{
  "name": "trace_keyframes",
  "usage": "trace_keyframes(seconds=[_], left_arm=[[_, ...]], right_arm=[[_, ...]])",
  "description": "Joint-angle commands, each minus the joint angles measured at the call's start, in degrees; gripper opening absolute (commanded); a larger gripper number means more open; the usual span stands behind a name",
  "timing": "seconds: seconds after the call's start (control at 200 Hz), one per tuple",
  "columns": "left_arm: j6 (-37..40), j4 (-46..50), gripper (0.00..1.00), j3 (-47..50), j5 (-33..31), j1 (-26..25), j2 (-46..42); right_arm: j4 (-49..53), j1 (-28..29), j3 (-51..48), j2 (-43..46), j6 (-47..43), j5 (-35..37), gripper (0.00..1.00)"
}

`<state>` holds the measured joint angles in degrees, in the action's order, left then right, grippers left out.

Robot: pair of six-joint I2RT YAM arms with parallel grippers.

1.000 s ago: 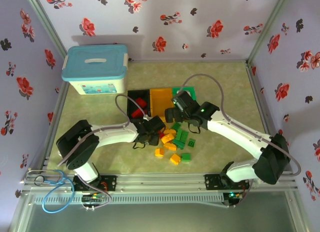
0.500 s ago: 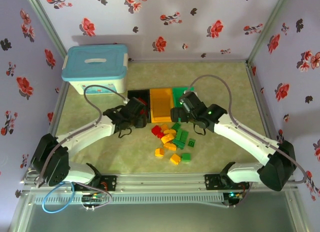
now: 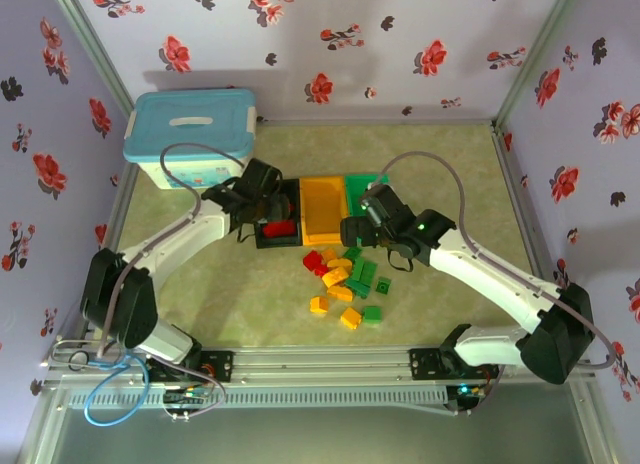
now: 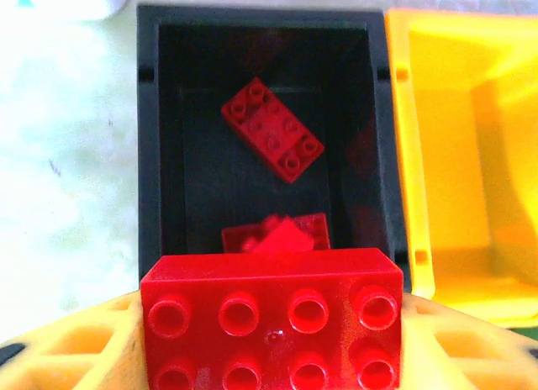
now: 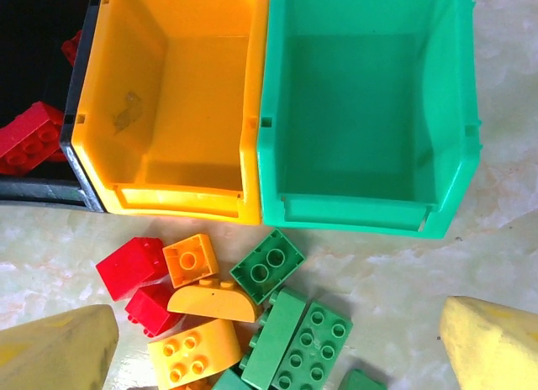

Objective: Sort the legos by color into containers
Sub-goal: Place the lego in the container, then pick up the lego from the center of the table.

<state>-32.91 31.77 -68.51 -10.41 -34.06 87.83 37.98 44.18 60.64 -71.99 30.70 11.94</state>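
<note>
The left gripper (image 4: 269, 361) is hovering over the near end of the black bin (image 4: 150, 155). Its jaws are clamping a red two-by-four brick (image 4: 269, 310) by the short ends. This brick is hanging above the bin's 6 o'clock wall and is not yet inside. Three other red bricks are already lying in the bin: a flat one (image 4: 271, 140) toward 12 o'clock and a tilted one (image 4: 276, 236) on top of another just beyond the held brick.

The right gripper (image 5: 273, 356) is hanging over the loose pile (image 3: 345, 284) on the counter (image 3: 440, 174). Its jaws are standing wide apart and are holding nothing.

The three bins are standing side by side and touching. The orange bin (image 5: 168, 192) is in the middle, the black one is at its 9 o'clock and the green bin (image 5: 361, 212) is at its 3 o'clock. The pile is lying just at 6 o'clock of them. As far as the right wrist view is showing, the orange and green bins are holding nothing.

So I am judging the task as being in its early part: only the red sorting is under way. Near the bins a red brick (image 5: 130, 266), an orange brick (image 5: 191, 260) and a green brick (image 5: 267, 266) are waiting, with more orange and green pieces behind them. All the orange and green pieces that are in sight, and a few red ones, are left to do.
</note>
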Motion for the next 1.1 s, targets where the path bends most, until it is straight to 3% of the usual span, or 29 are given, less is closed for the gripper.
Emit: trace_keyframes(seconds=[0.0, 0.06, 0.335, 0.51, 0.88, 1.095], left_arm=[[2.45, 1.64, 0.81, -5.0, 0.8, 1.28, 2.23], [2.28, 2.47, 0.89, -6.63, 1.53, 1.23, 2.61], [0.48, 0.06, 0.89, -1.2, 1.89, 0.31, -4.57], [-0.56, -0.81, 0.88, 4.01, 1.82, 0.01, -11.78], [-6.74, -3.94, 0.87, 22.51, 1.86, -0.98, -25.6], [-9.73, -1.82, 0.86, 30.35, 1.66, -1.27, -35.49]], right_arm=[[1.14, -0.17, -0.69, 1.24, 0.85, -0.84, 0.99], [1.21, -0.17, -0.92, 1.79, 0.85, -0.84, 0.99], [-0.85, 0.2, -3.59, 2.04, -2.45, -5.78, 0.98], [-1.02, 3.32, -2.65, -0.01, -7.17, -8.86, 0.95], [0.77, 12.02, 6.65, -16.12, -11.6, -7.73, 0.93], [-0.4, 12.84, 10.39, -23.49, -14.04, -9.97, 0.93]])
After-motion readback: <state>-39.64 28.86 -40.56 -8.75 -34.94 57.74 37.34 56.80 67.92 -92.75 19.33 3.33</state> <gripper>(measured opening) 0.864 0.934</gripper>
